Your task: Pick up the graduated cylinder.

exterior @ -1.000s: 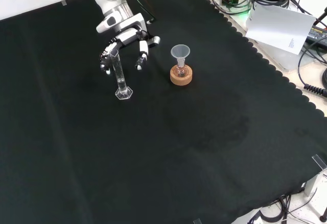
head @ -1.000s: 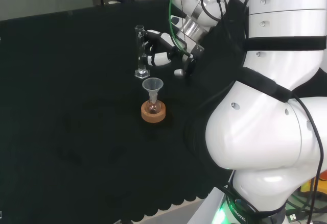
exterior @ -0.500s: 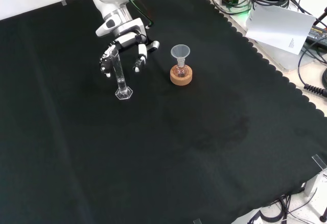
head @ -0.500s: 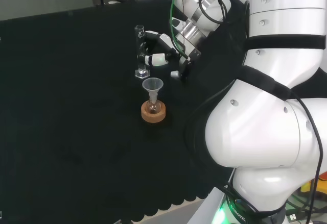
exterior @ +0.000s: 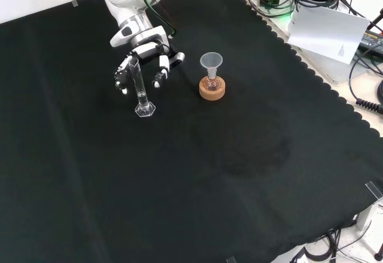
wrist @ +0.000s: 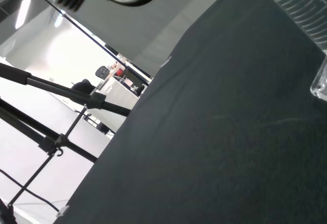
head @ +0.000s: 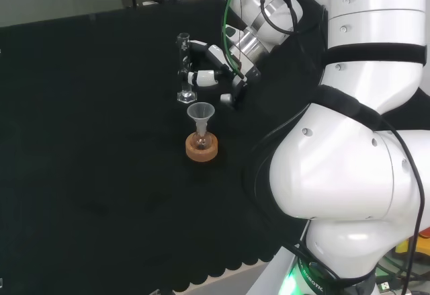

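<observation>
The graduated cylinder (exterior: 140,88) is standing upright on the black cloth (exterior: 239,173), in the half of the bench toward the front view's top edge and nearer its left edge than its right. Its small clear foot is resting flat on the cloth, and a cork stand (exterior: 212,88) carrying a little flask with a funnel (exterior: 210,61) is sitting near it to the right in that view.

The hand (exterior: 143,56) is reaching in around the upper part of the tube, its fingers (head: 201,75) spread and only slightly bent on either side of the glass. Whether any of them is touching it cannot be told, and none is curling round it yet.

The cylinder is looking thin-walled, light, stiff and slick, and likely brittle. Being tall on a narrow foot, it is probably going to tip at a sideways nudge. The safest hold seems to be around the middle to upper tube, fingers on one side and thumb opposite, closing evenly so nothing pushes it over before it is being lifted straight up.
</observation>
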You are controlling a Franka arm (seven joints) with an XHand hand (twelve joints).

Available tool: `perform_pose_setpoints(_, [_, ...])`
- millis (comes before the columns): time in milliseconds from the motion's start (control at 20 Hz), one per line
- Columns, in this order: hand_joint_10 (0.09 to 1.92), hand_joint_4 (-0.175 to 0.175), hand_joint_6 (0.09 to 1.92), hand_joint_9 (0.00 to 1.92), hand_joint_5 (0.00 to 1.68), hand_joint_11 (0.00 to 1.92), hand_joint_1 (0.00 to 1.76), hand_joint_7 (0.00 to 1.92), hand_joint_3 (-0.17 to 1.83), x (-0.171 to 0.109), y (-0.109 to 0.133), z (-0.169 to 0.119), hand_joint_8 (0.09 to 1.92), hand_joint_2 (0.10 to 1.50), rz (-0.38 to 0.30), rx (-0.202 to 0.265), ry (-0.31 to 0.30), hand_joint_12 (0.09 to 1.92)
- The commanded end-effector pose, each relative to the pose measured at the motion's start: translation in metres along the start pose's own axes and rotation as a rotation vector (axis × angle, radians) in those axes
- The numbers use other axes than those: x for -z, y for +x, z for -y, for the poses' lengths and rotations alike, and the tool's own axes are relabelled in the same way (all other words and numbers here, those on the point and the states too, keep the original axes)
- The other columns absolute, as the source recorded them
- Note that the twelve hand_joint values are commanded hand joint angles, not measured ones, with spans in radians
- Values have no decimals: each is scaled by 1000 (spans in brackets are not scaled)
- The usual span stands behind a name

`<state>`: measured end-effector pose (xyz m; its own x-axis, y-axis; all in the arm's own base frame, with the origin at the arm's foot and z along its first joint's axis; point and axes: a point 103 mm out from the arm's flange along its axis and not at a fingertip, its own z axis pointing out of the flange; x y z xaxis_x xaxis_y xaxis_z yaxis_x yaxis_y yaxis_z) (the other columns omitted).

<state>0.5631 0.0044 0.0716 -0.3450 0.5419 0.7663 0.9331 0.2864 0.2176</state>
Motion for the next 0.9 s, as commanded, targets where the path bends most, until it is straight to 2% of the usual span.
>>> perform_pose_setpoints(50, [550, -40, 87, 681, 494, 504, 932, 434, 601, -5, -1, -3, 629, 706, -29, -5, -12, 1253])
perform_pose_setpoints(450, [460, -43, 147, 835, 645, 693, 952, 524, 570, -11, -4, -6, 621, 775, -33, -12, -24, 1141])
perform_pose_setpoints(900, [310, -42, 464, 994, 648, 862, 976, 617, 531, -10, -4, -10, 600, 854, -39, -18, -36, 1033])
